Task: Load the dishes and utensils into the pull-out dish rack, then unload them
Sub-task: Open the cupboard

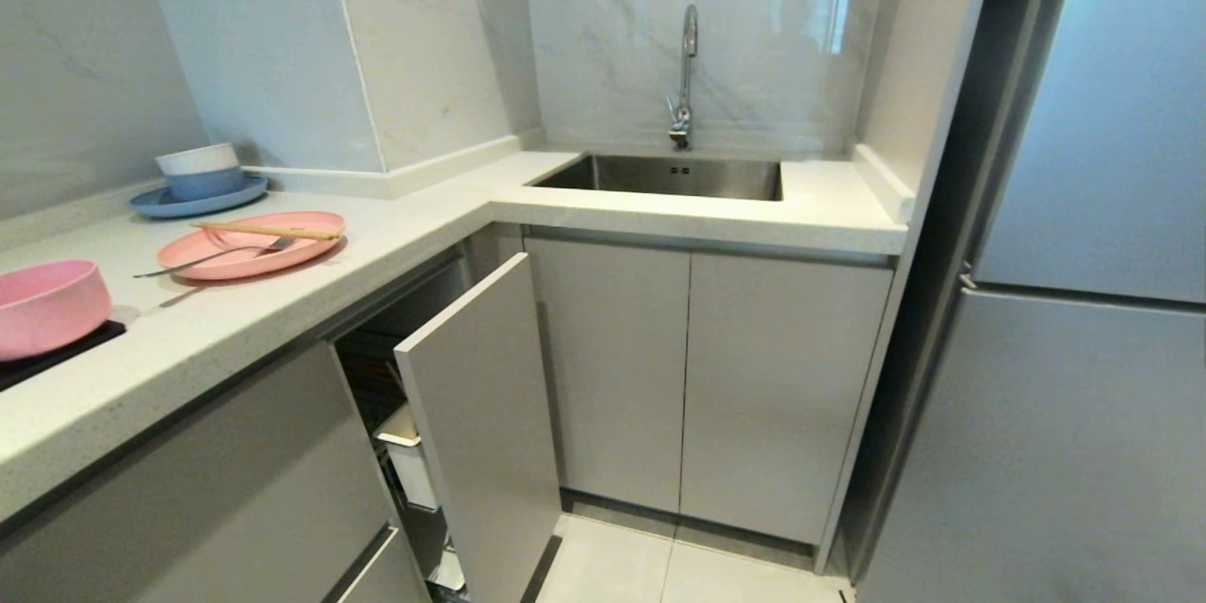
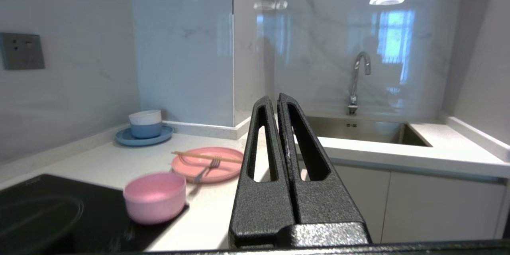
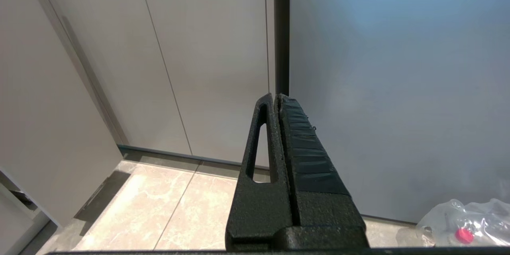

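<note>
Facing lower-left dishes, your closed, empty left gripper (image 2: 277, 101) apparently precedes loading: next, open around the pink bowl (image 2: 155, 196).

Your table (image 1: 311, 297) is a pale speckled L-shaped top with a steel sink (image 1: 674, 176) set into its far run. On the left run you have a blue plate (image 1: 151, 203) near the wall, a pink oval plate (image 1: 221, 260) in front of it, and a black cooktop (image 2: 48, 211) at the near end. The pink bowl (image 1: 42, 306) sits on the cooktop's edge.
</note>
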{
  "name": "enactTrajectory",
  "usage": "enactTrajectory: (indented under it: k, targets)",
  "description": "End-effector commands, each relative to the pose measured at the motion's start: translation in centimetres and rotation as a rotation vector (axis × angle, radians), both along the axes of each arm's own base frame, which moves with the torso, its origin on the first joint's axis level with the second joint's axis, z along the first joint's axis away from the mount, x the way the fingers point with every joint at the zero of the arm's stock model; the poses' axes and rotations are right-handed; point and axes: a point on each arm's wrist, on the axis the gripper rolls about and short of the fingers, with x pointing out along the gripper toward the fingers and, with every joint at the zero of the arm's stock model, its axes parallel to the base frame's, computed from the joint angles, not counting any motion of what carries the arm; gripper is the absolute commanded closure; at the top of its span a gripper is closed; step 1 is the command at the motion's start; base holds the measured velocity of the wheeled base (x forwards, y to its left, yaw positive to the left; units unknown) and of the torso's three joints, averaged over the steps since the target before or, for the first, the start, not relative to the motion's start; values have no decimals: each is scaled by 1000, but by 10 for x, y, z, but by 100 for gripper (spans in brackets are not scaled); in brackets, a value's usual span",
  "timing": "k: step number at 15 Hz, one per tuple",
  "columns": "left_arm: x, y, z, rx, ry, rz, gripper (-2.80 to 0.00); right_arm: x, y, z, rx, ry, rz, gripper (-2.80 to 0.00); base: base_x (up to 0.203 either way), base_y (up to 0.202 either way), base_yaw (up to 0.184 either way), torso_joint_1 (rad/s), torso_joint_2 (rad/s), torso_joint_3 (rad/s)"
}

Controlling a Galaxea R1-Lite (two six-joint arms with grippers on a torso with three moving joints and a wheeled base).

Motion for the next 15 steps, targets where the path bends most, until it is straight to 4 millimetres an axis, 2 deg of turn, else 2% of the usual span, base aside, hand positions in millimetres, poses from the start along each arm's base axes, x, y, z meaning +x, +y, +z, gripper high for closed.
enactTrajectory:
  k: [1, 3, 6, 9, 10, 13, 15]
  targets:
    - [80, 0, 35, 0, 151, -1, 0, 0, 0, 0, 0, 2, 0, 0, 0, 0, 0, 0, 0, 0]
    - [134, -2, 50, 3, 239, -21, 0, 0, 0, -1, 0, 3, 0, 0, 0, 0, 0, 0, 0, 0]
    - [228, -13, 46, 16, 408, -63, 0, 0, 0, 0, 0, 2, 0, 0, 0, 0, 0, 0, 0, 0]
    - [317, -25, 21, 40, 622, -81, 0, 0, 0, 0, 0, 2, 0, 0, 0, 0, 0, 0, 0, 0]
    - [342, -28, 9, 49, 698, -91, 0, 0, 0, -1, 0, 3, 0, 0, 0, 0, 0, 0, 0, 0]
    - [402, -39, -37, 86, 900, -116, 0, 0, 0, 0, 0, 2, 0, 0, 0, 0, 0, 0, 0, 0]
    - [427, -42, -63, 108, 987, -130, 0, 0, 0, -1, 0, 3, 0, 0, 0, 0, 0, 0, 0, 0]
